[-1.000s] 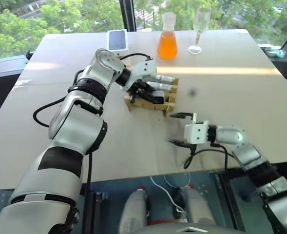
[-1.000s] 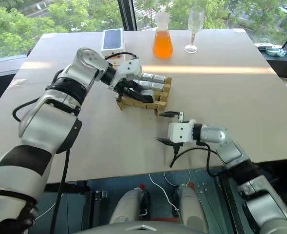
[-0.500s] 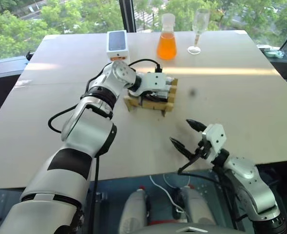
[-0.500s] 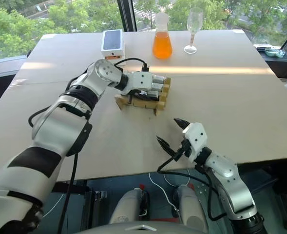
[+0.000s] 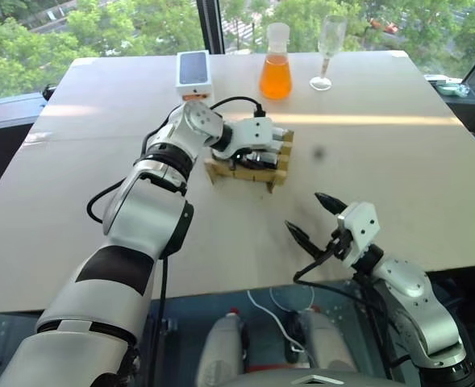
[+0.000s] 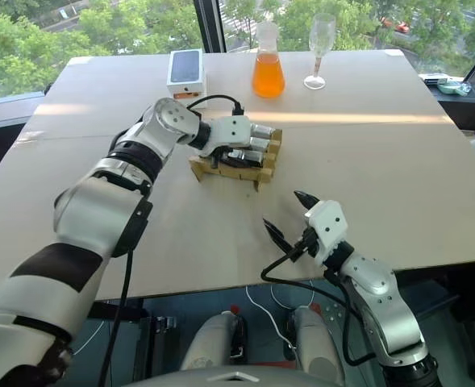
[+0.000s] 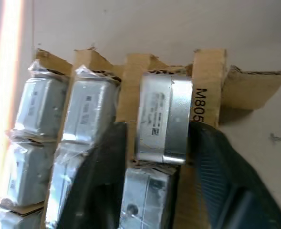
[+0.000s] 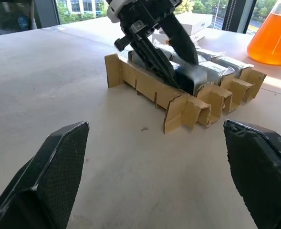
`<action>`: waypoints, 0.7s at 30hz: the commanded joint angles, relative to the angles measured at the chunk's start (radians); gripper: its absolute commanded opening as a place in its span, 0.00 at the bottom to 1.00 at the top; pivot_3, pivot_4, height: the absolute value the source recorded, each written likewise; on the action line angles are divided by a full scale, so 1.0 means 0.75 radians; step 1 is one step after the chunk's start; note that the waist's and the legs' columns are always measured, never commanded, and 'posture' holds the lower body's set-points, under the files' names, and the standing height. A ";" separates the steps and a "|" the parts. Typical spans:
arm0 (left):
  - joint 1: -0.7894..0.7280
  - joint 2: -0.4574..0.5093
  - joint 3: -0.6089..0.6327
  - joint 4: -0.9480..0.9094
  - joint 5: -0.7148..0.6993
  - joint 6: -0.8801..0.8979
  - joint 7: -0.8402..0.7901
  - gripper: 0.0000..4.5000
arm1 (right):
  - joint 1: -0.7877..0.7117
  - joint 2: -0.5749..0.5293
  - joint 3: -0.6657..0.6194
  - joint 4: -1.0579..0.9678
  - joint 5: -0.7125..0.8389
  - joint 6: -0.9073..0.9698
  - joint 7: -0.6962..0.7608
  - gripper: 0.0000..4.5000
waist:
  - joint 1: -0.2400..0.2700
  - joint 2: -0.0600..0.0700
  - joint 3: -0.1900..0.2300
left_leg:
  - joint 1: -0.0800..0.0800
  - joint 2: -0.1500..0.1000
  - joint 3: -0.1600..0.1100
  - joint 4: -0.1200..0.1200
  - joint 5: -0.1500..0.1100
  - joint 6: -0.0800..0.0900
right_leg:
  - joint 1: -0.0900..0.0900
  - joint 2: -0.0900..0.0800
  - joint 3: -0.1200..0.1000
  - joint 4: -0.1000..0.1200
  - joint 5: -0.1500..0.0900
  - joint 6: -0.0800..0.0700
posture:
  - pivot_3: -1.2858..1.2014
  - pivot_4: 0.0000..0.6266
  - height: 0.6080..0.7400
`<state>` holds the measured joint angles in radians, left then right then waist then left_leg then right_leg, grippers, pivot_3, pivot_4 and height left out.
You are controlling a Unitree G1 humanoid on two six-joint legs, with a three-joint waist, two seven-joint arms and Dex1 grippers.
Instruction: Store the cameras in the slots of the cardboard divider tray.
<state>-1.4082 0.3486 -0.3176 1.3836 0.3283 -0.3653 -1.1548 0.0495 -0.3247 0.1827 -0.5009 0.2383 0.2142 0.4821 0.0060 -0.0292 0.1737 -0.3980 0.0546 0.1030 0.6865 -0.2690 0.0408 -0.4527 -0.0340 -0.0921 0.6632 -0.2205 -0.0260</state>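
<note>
We see the left gripper (image 7: 157, 181) over the tray (image 5: 249, 165), fingers spread either side of a silver camera (image 7: 161, 117) seated in an end slot, not pinching it. Our head view adds the right gripper (image 5: 316, 216), spread wide, near the table (image 5: 398, 145) edge.

On the cardboard divider tray (image 7: 208, 90) I can read "M805", printed in black along the top of one thin wall, and my left gripper's finger hides the wall after these characters. The wall stands just beside the bare silver camera (image 7: 161, 117) that sits between the fingers of my left pincer (image 7: 154, 157). This camera carries a small label with a few lines of print, but they are too small for me to read. The wrapped cameras (image 7: 88, 112) in the neighbouring slots have similar labels, also not readable.
</note>
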 commanded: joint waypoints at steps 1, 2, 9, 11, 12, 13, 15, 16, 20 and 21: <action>-0.044 0.038 0.072 -0.030 -0.025 -0.058 0.048 0.86 | -0.019 -0.006 -0.024 -0.030 0.012 -0.022 0.014 1.00 | 0.000 0.000 0.000 | 0.000 0.000 0.000 0.000 0.000 0.000 | 0.000 0.000 0.000 0.000 0.000 0.000 | 0.52 0.24 1.00; -0.055 0.055 0.098 -0.034 -0.043 -0.076 0.048 0.86 | -0.018 -0.009 -0.027 -0.032 0.016 -0.021 0.017 1.00 | -0.001 0.000 0.000 | 0.000 0.000 0.000 0.000 0.000 0.000 | 0.000 0.000 0.000 0.000 0.000 0.000 | 0.52 0.24 1.00; -0.023 0.247 0.479 -0.115 -0.403 0.004 -0.188 0.86 | -0.014 -0.042 -0.116 0.012 0.076 -0.024 0.059 1.00 | -0.023 0.000 0.000 | 0.000 0.001 0.000 0.000 0.002 -0.004 | 0.000 0.000 0.000 0.000 0.000 0.000 | 0.52 0.24 1.00; 0.117 0.339 0.564 -0.229 -0.511 0.120 -0.287 0.86 | -0.028 -0.058 -0.172 0.054 0.121 -0.022 0.086 1.00 | -0.026 0.000 0.000 | 0.001 0.000 0.000 0.000 0.003 -0.005 | 0.001 0.000 0.000 0.000 0.000 -0.001 | 0.52 0.24 1.00; 0.213 0.391 0.595 -0.315 -0.553 0.166 -0.315 0.86 | -0.037 -0.069 -0.198 0.079 0.147 -0.021 0.111 1.00 | -0.035 0.003 -0.002 | 0.004 0.001 0.001 0.000 0.003 -0.005 | 0.003 -0.001 0.001 0.001 0.000 -0.001 | 0.52 0.24 1.00; 0.329 0.442 0.632 -0.427 -0.596 0.211 -0.325 0.86 | -0.046 -0.083 -0.223 0.107 0.173 -0.020 0.139 1.00 | -0.037 0.003 -0.002 | 0.008 0.001 0.002 -0.001 0.003 -0.005 | 0.006 -0.001 0.002 0.001 0.000 -0.001 | 0.52 0.24 1.00; 0.555 0.503 0.704 -0.695 -0.682 0.347 -0.277 0.86 | -0.056 -0.112 -0.264 0.159 0.219 -0.018 0.196 1.00 | -0.057 0.004 -0.003 | 0.011 0.004 0.004 -0.003 0.003 -0.005 | 0.007 -0.001 0.006 0.003 0.000 -0.001 | 0.52 0.24 1.00; 0.791 0.526 0.805 -0.947 -0.765 0.494 -0.209 0.86 | -0.070 -0.144 -0.284 0.221 0.238 -0.032 0.258 1.00 | -0.056 0.002 -0.002 | 0.013 0.005 0.004 -0.003 0.003 -0.005 | 0.007 -0.002 0.008 0.004 0.000 -0.001 | 0.52 0.24 1.00; 1.609 0.433 1.126 -1.727 -0.866 0.753 0.119 0.86 | -0.160 -0.221 -0.364 0.467 0.309 -0.078 0.456 1.00 | -0.065 0.000 -0.003 | 0.012 0.009 0.005 -0.003 0.003 -0.006 | 0.006 -0.008 0.008 0.003 0.003 -0.005 | 0.52 0.24 1.00; 1.759 0.380 1.168 -1.867 -0.876 0.787 0.197 0.86 | -0.185 -0.235 -0.378 0.526 0.324 -0.093 0.506 1.00 | -0.053 -0.002 -0.004 | 0.014 0.009 0.006 -0.004 0.002 -0.007 | 0.007 -0.009 0.010 0.003 0.003 -0.005 | 0.52 0.24 1.00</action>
<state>-0.0958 0.6310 0.5012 0.1312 -0.2980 0.1969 -1.0765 -0.0647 -0.4964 -0.0731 -0.1139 0.4480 0.1797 0.8122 -0.0341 -0.0306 0.1710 -0.3879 0.0605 0.1079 0.6838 -0.2679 0.0368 -0.4467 -0.0415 -0.0856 0.6647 -0.2182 -0.0300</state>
